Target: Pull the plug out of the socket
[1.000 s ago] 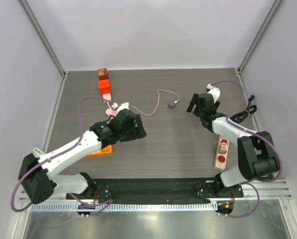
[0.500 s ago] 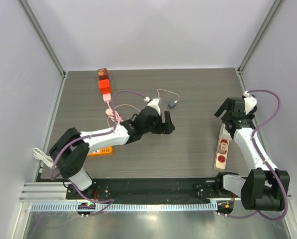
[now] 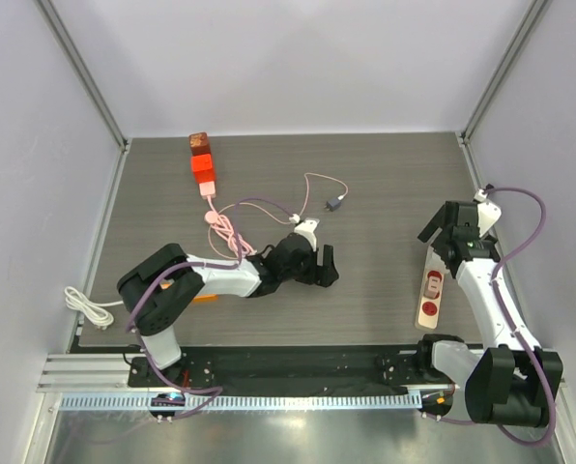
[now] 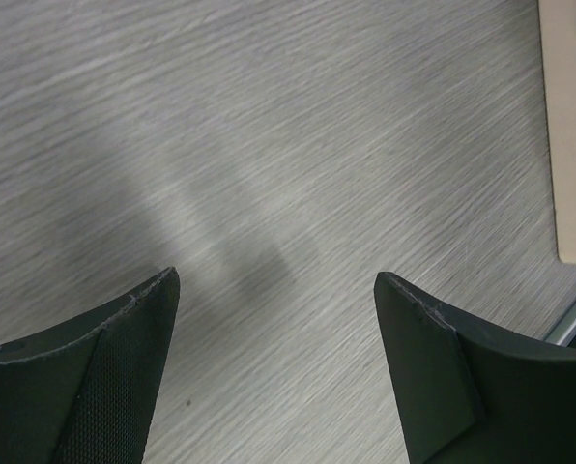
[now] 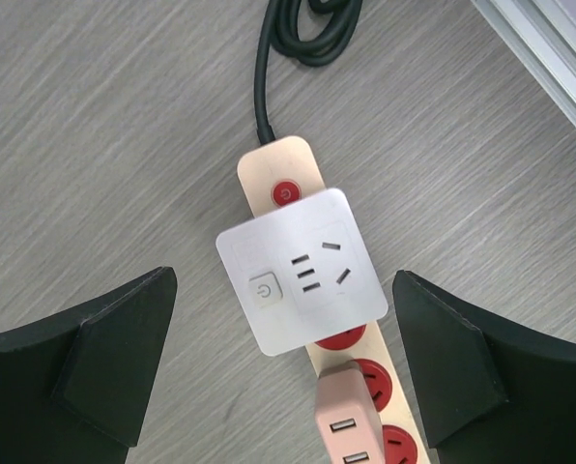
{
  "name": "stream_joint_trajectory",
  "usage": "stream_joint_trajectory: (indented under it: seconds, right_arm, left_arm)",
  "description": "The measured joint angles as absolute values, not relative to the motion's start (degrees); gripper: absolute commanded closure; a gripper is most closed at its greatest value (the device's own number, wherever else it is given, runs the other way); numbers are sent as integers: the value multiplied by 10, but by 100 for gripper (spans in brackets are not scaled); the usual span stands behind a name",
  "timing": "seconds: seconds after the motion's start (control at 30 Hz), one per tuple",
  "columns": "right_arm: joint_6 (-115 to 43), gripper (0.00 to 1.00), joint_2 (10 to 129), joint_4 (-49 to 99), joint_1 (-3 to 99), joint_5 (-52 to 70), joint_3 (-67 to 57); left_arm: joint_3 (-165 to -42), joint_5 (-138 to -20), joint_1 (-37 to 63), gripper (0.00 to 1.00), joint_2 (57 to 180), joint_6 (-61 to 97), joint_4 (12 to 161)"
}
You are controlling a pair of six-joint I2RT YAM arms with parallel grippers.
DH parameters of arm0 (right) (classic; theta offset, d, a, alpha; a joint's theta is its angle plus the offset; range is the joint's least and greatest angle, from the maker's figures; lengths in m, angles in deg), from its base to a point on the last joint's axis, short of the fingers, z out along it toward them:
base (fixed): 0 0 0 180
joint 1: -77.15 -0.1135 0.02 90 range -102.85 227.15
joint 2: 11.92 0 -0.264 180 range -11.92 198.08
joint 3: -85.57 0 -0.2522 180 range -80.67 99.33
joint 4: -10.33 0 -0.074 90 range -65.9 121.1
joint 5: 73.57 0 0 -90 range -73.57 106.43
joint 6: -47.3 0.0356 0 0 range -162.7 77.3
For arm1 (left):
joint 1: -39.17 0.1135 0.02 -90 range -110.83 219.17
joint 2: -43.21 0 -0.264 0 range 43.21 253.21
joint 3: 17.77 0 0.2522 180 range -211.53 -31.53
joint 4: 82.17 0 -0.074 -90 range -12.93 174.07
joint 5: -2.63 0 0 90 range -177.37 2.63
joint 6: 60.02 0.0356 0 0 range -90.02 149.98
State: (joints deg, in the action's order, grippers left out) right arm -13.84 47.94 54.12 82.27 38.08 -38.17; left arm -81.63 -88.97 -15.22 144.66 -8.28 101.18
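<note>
A grey wood-grain table (image 3: 385, 174) is shown from above. A beige power strip (image 5: 264, 164) lies along the table's right edge, towards the near corner, with a black cord (image 5: 261, 87) leaving its far end. Plugged into it are a white adapter cube (image 5: 302, 271) and, just beside it, a pink USB charger (image 5: 351, 420). The right gripper (image 5: 283, 280) hangs over the cube, jaws spread wide, nothing held. The left gripper (image 4: 276, 280), jaws also apart and empty, is poised over bare table near the middle. The cube is judged the likely target. Its flat sides should be squeezed squarely, the strip pinned down, and the pull kept straight along the pins.
</note>
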Motion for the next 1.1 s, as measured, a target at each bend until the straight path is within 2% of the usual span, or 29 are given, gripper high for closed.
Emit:
stream_joint_trajectory:
  seconds: [0.27, 0.47, 0.7, 1.1]
  right_arm:
    - [-142, 0, 485, 558, 823, 377, -389]
    - [-149, 1, 531, 558, 823, 365, -388]
    - [-148, 7, 546, 550, 823, 370, -388]
    - [-138, 7, 583, 519, 823, 371, -409]
  left_arm:
    - [-780, -892, -153, 17, 1427, -80, 1021]
    - [-780, -888, -156, 17, 1427, -80, 1029]
    - [-780, -887, -157, 18, 1427, -81, 1039]
    - [-780, -881, -159, 20, 1427, -81, 1041]
